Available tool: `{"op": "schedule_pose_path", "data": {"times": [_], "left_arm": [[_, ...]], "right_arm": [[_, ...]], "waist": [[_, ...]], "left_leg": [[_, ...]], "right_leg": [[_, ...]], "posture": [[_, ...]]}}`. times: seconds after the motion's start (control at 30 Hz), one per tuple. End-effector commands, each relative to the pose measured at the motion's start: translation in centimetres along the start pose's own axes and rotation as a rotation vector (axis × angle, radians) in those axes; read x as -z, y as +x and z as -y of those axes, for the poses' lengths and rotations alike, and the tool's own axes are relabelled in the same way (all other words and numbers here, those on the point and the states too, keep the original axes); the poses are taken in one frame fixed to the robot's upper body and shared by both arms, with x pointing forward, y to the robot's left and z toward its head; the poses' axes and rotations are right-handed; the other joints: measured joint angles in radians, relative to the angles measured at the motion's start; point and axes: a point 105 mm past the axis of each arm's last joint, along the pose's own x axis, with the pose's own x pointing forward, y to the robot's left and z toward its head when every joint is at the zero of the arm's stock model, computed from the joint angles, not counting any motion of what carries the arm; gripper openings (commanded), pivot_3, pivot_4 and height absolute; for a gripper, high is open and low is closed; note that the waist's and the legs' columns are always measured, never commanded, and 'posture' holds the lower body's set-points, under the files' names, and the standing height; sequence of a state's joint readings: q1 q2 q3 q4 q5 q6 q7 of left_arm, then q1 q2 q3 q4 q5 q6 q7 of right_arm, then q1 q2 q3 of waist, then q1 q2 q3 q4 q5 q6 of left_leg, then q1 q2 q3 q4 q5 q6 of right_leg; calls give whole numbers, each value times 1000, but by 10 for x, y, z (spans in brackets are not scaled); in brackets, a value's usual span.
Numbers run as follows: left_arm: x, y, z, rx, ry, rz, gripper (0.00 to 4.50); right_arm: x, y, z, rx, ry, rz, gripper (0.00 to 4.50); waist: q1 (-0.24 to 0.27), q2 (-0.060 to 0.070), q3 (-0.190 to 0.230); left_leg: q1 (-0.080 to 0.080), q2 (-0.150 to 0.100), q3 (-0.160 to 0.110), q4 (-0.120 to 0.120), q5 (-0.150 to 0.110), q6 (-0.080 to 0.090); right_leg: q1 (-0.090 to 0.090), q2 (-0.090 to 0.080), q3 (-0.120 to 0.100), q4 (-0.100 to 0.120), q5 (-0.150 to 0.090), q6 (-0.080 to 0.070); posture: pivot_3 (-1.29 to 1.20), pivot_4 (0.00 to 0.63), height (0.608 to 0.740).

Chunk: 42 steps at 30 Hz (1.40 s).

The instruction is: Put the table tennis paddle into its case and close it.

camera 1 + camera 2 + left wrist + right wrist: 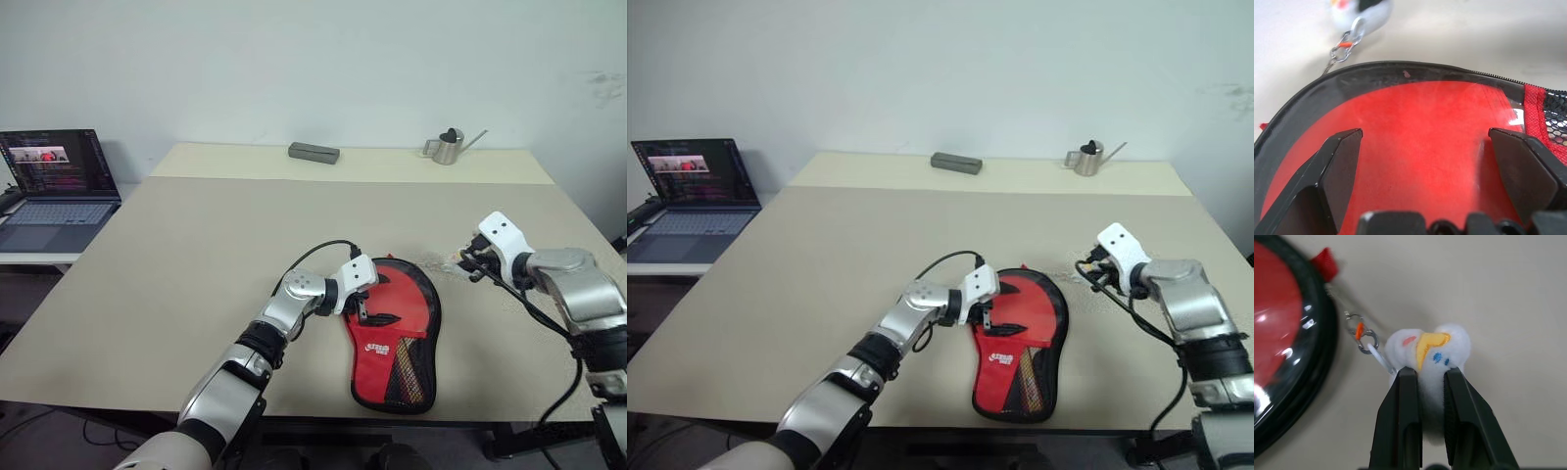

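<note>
The black case [434,328] lies closed on the table near its front edge, its red logo panel and grey mesh pocket facing up. The table tennis paddle [404,299] rests inside, its red face in the round end and its striped handle under the mesh [409,377]. My left gripper [367,311] rests open on the case over the red face [1420,122], its fingers [1339,166] spread wide with nothing between them. To the right of the case, my right gripper [1428,374] is shut on the small white-yellow charm [1430,350], whose chain runs back to the case's rim [1312,362].
A grey block [313,152] and a small metal watering can [448,147] stand at the table's far edge. An open laptop [54,191] sits on a side table to the left. The case lies close to the table's front edge.
</note>
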<state>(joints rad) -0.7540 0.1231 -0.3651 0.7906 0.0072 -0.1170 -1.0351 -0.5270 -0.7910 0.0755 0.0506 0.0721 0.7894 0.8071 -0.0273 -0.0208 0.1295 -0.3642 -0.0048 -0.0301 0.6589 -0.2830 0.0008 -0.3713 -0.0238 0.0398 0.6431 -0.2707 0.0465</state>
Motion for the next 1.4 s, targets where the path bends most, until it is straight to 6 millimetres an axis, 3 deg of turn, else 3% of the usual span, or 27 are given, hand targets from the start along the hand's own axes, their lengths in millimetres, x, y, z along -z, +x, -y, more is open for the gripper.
{"op": "schedule_pose_path", "data": {"times": [0.03,0.27,0.4,0.57,0.8,1.4], "left_arm": [[93,-11,45,104,-185,-322,4500],[93,-11,46,112,-185,-329,4500],[94,-10,48,121,-185,-331,4500],[94,-10,49,126,-185,-331,4500],[93,-10,49,130,-182,-335,4500],[91,-5,52,148,-172,-334,4500]], "right_arm": [[-8,-29,1,0,-36,21,178],[15,-55,-19,-87,-34,-61,177],[38,-70,-43,-190,-44,-137,177],[50,-82,-75,-312,-50,-175,177],[53,-103,-117,-487,-74,-182,176],[76,-147,-184,-834,-189,-238,168]], "waist": [[0,-2,1],[1,-2,2],[2,-3,1],[2,-2,1],[8,-3,0],[22,-4,0]], "left_leg": [[0,0,0,0,0,0],[0,0,-2,-2,-1,-1],[1,0,-2,-5,-1,-1],[2,0,-2,-13,-1,-2],[1,-1,-7,-14,-1,-2],[1,0,-19,-15,-3,-5]], "right_leg": [[0,-1,0,0,0,0],[0,-4,-2,-1,-2,0],[0,-5,-3,-3,-2,0],[1,-5,-3,-9,-3,1],[2,-6,-8,-16,-3,1],[6,-8,-23,-17,-9,-2]], "posture": [[0,150,740],[0,150,740],[0,150,740],[0,150,740],[0,150,740],[0,150,740]]}}
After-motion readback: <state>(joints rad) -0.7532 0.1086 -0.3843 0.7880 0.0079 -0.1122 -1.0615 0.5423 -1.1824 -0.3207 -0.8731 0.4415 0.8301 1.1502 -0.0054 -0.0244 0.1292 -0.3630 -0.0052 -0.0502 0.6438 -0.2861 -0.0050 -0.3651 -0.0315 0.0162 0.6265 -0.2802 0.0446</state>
